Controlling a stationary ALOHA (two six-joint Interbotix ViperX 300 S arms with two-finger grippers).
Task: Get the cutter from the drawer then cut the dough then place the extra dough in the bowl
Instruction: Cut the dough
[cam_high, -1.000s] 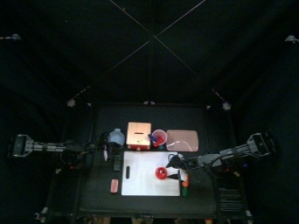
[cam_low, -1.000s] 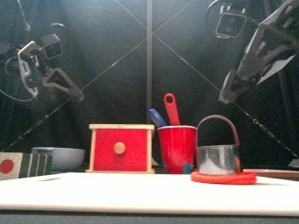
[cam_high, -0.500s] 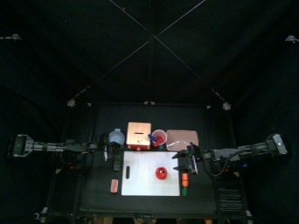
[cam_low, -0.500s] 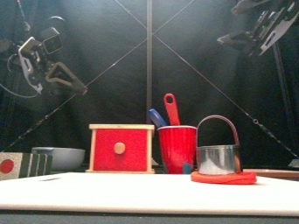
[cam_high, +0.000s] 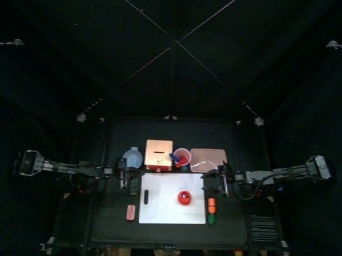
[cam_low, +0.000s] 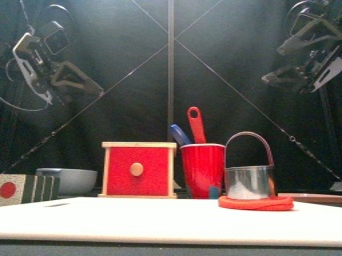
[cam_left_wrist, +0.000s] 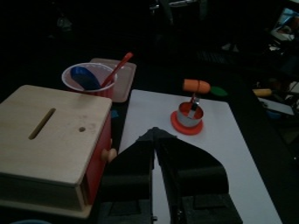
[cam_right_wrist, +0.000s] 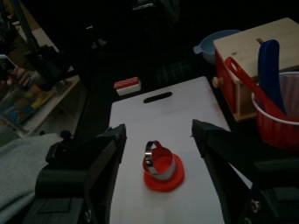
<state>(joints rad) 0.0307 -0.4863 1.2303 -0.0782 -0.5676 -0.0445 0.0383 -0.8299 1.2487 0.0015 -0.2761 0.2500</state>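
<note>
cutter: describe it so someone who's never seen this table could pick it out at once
Find the white board at the table's middle; toward its right lies a flat red dough disc. The cutter stands on that disc: a shiny metal ring with an arched wire handle, the only metal thing, unlike the red cup and wooden box behind.

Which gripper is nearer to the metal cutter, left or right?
Right. The right gripper hangs above the board's right edge, near the cutter; the left gripper hangs past the board's left edge.
</note>
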